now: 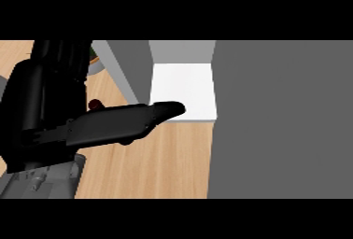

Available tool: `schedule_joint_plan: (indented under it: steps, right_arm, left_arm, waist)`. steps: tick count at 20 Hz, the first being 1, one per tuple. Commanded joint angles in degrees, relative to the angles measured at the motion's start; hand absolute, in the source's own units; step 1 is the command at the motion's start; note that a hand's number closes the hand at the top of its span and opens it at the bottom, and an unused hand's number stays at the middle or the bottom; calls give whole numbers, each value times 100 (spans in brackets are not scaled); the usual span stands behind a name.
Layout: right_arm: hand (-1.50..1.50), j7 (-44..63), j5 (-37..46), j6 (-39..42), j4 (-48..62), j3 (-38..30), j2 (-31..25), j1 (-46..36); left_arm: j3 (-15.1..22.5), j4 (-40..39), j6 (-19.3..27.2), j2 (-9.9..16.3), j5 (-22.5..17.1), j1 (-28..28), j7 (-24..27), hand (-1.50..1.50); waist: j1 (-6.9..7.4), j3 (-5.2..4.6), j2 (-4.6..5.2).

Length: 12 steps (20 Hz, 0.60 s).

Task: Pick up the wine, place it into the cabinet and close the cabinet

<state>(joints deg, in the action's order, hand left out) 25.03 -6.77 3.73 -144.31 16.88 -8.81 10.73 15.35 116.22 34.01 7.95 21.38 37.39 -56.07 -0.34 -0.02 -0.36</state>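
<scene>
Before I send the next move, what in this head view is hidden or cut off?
- Wine: only a small dark red bit shows behind the left hand, which covers the rest; the grip itself cannot be seen.
- Cabinet inside: only a white floor patch, the grey left wall and part of the back wall show; the grey door blocks everything to its right.
- Right hand: not in view at all.
- Green thing near the top edge: mostly hidden by the left hand, too little to name.
</scene>
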Motion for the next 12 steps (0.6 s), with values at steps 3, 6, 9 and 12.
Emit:
schedule_joint_plan:
  steps: [3, 6, 9, 12]
  right_arm:
    - [-150, 427, -597, 83, -1449, -121, -186, 478]
    - [-150, 329, -460, 98, -1300, -145, -216, 487]
    - [-150, 457, -433, -60, -1196, -56, -77, 211]
    - [-150, 527, -464, -101, -1202, -141, -77, 21]
  left_arm:
    - [-322, 225, -185, 272, -272, -670, 326, -150]
    - [-318, 597, -185, 300, -268, -1144, 355, -150]
    - [-558, 388, -351, 380, -559, -1179, 400, -150]
    - [-766, 317, -486, 477, -898, -1411, 760, -150]
  waist:
    - [-62, 1, 10]
    - [-27, 3, 8]
    - [-17, 0, 20]
    - [-8, -3, 26]
